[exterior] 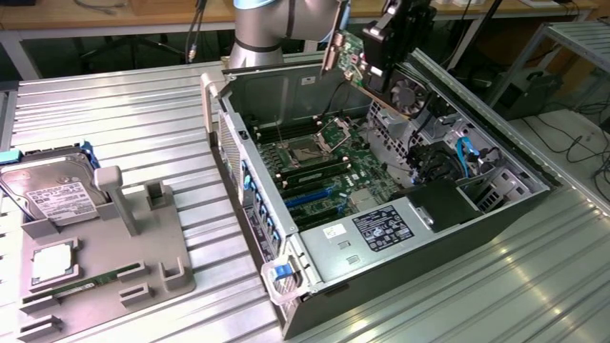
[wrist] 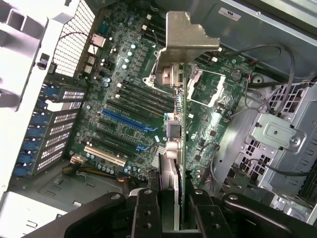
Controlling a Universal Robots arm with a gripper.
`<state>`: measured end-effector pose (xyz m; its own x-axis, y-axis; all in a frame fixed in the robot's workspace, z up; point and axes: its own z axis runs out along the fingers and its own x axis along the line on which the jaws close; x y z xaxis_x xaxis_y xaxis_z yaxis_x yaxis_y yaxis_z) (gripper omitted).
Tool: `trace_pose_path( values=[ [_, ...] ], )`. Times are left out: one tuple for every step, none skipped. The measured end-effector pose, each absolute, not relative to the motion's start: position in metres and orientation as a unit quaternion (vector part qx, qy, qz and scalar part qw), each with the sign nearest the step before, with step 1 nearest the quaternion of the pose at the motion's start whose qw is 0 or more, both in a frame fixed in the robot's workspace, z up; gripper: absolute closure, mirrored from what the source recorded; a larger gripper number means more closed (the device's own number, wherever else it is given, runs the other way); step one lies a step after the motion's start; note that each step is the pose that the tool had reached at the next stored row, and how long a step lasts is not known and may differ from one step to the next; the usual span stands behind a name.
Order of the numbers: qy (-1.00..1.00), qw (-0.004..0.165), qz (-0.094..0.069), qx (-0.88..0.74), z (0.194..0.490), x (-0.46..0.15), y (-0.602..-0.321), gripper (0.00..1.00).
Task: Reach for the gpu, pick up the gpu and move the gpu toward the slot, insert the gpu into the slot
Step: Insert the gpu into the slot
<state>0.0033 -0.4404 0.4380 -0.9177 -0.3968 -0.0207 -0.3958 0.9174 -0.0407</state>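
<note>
At the surface's (exterior: 515,286) near corner on the exterior view's left sits a grey holder tray (exterior: 143,236). It carries a green memory stick (exterior: 91,284) and, toward the far side, a silver hard drive (exterior: 53,193).

Past it, across the middle of the surface, an open computer case (exterior: 419,286) lies on its side with the green motherboard (exterior: 319,168) facing up. The slot (wrist: 126,120), a long blue strip, is on that board.

Above the far end of the case hangs the gripper (exterior: 389,43), pinching the gpu (exterior: 351,57) between its fingers (wrist: 146,210). The card is lifted clear of the motherboard and tilted, not yet in the slot. In the wrist view it runs edge-on away from the gripper, its silver bracket (wrist: 185,34) at the far end, with the slot off to one side of it.
</note>
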Motion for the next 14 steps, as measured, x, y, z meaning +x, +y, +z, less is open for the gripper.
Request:
trace_pose_path(
  values=[
    [0.978, 0.014, -0.018, -0.207, 0.4381, 0.0033, -0.4404, 0.73],
    [0.978, 0.014, -0.018, -0.210, 0.4380, 0.0033, -0.4404, 0.73],
    [0.977, 0.014, -0.018, -0.212, 0.4380, 0.0033, -0.4404, 0.73],
    [0.976, 0.014, -0.018, -0.214, 0.4381, 0.0033, -0.4404, 0.73],
    [0.976, 0.015, -0.018, -0.217, 0.4380, 0.0033, -0.4404, 0.73],
    [0.975, 0.015, -0.018, -0.220, 0.4380, 0.0033, -0.4404, 0.73],
    [0.975, 0.015, -0.018, -0.222, 0.4380, 0.0033, -0.4404, 0.73],
    [0.974, 0.015, -0.018, -0.224, 0.4380, 0.0033, -0.4404, 0.73],
    [0.974, 0.015, -0.017, -0.226, 0.4380, 0.0033, -0.4404, 0.73],
    [0.973, 0.015, -0.017, -0.229, 0.4380, 0.0033, -0.4404, 0.73],
    [0.972, 0.015, -0.017, -0.232, 0.4380, 0.0033, -0.4404, 0.73],
    [0.972, 0.015, -0.017, -0.236, 0.4380, 0.0033, -0.4404, 0.73],
    [0.971, 0.015, -0.017, -0.238, 0.4380, 0.0033, -0.4404, 0.73],
    [0.970, 0.015, -0.017, -0.241, 0.4380, 0.0033, -0.4404, 0.73]
  ],
)
